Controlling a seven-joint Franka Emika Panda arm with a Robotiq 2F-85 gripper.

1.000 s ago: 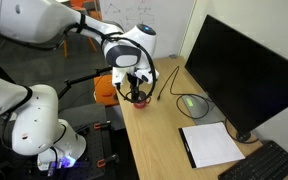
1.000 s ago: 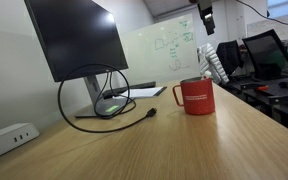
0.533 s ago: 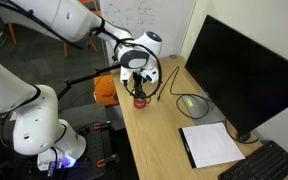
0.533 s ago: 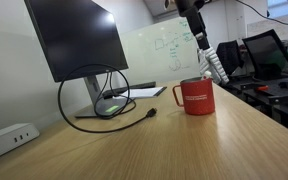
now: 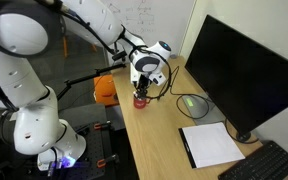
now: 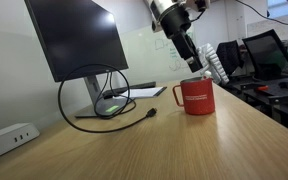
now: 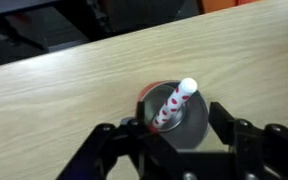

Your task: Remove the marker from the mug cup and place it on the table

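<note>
Between the jaws: marker (image 7: 172,105) is being left leaning inside the mug cup (image 7: 196,125), ungripped.
Jaws: gripper (image 7: 176,135) is being closed partway, empty.
Change: gripper is being lowered from well above to just over the mug cup.
Meaning: grasp is being set up; table (image 7: 54,85) placement pending.

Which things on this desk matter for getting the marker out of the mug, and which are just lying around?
For the job:
marker
mug cup
table
gripper, open around the marker

Just lying about:
monitor
black cable
sheet of paper
keyboard
orange object
</note>
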